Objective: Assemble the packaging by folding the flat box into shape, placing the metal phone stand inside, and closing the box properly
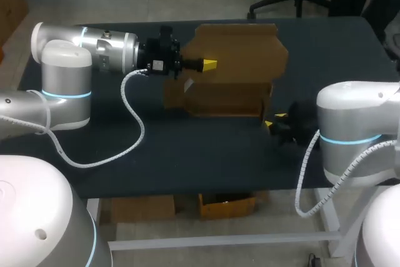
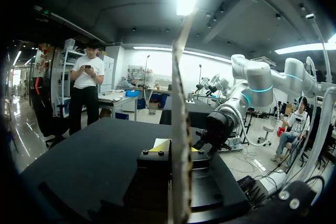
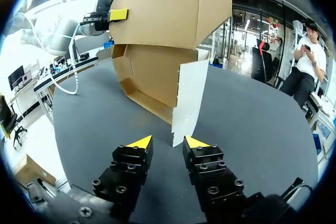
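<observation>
- Lid point(image 1: 240, 48) edge is pinched in the closed left jaws, raised above the box point(image 1: 215, 99); a hard pull could tear or drag it.
- Right jaws gape empty, white flap point(image 3: 186, 100) just ahead; a careless push could crease it.
- Phone stand is not in view.

Dark table point(image 1: 206, 154), matte top, pale metal frame beneath its near edge

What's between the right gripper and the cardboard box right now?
Only a short strip of bare table; the right wrist view shows the right gripper open just short of the white flap of the box.
</observation>
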You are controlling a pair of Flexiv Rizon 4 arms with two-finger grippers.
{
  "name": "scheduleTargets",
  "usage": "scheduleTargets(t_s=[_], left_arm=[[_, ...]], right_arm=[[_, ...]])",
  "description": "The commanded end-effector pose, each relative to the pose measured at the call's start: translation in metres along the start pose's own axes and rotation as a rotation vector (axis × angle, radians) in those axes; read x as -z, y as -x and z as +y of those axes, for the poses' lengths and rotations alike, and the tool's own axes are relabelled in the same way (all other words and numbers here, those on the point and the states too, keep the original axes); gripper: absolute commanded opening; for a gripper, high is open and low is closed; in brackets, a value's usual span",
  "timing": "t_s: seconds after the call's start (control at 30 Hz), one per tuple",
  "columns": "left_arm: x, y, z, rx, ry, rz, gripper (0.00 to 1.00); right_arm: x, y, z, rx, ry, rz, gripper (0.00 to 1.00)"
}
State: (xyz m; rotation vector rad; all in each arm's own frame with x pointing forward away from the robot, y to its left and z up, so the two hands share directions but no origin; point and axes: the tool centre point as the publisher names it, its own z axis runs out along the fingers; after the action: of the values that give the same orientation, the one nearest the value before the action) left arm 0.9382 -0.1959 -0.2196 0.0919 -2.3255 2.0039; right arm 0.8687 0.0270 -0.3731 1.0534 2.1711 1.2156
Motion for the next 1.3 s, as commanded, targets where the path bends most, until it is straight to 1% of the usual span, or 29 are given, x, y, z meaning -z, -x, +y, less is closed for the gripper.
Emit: scheduleTargets(t_s=[0.03,0.1,0.33,0.53,0.7,0.8,0.93,1.3], left_arm=[[-0.001,0.001,0.002,0.0,0.0,0.002,0.0],[-0.001,0.001,0.002,0.0,0.0,0.002,0.0],[-0.001,0.001,0.002,0.0,0.0,0.002,0.0],[-0.001,0.001,0.002,0.0,0.0,0.002,0.0],[-0.001,0.001,0.002,0.0,0.0,0.002,0.0],[-0.001,0.001,0.002,0.0,0.0,0.002,0.0],[-0.001,0.001,0.002,0.0,0.0,0.002,0.0],[-0.001,0.001,0.002,0.0,0.0,0.002,0.0]], right_arm=[[0.012,0.006,-0.002,0.019,0.004,0.114,0.37],[0.013,0.007,-0.003,0.042,-0.005,0.122,0.36],[0.017,0.015,-0.003,0.111,0.001,0.164,0.36],[0.016,0.028,-0.005,0.132,0.016,0.194,0.39],[0.011,0.033,-0.003,0.16,0.023,0.225,0.39],[0.008,0.035,-0.001,0.179,0.027,0.247,0.37],[0.005,0.038,0.002,0.194,0.044,0.272,0.37],[-0.012,0.044,0.005,0.242,0.049,0.322,0.39]])
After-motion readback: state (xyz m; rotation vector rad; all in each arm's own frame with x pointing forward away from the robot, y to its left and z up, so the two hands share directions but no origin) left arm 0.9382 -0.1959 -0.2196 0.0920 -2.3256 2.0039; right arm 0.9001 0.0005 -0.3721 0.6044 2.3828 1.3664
